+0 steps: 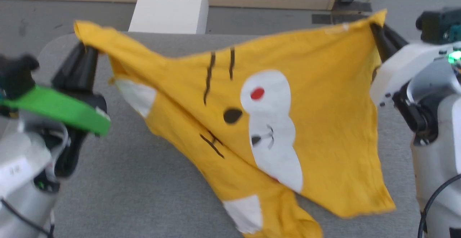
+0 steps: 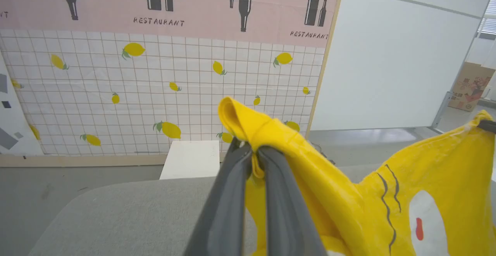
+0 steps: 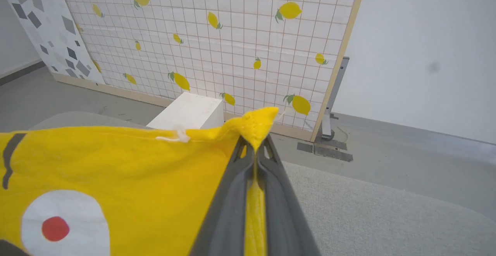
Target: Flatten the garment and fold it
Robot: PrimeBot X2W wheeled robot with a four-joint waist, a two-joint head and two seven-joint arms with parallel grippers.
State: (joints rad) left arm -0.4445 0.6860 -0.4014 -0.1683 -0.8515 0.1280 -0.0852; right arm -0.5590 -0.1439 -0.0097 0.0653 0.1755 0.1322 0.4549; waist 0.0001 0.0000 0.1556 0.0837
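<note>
Head camera: the soft yellow T-shirt (image 1: 324,122) hangs spread between the left gripper (image 1: 85,49) and right gripper (image 1: 377,29), above a grey felt-like table (image 1: 126,180). Left wrist camera: that claw clenches a rolled cloth corner; beyond it a pink banner (image 2: 193,0) reads "RESTAURANT". Right wrist camera: its fingers (image 3: 228,209) pinch another corner, print leftward.

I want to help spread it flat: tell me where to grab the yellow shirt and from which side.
On the shirt, probably the free lower corner on the robot's right, from the near table edge: it hangs as one flat point, while the left gripper and right gripper pinch the upper corners.
</note>
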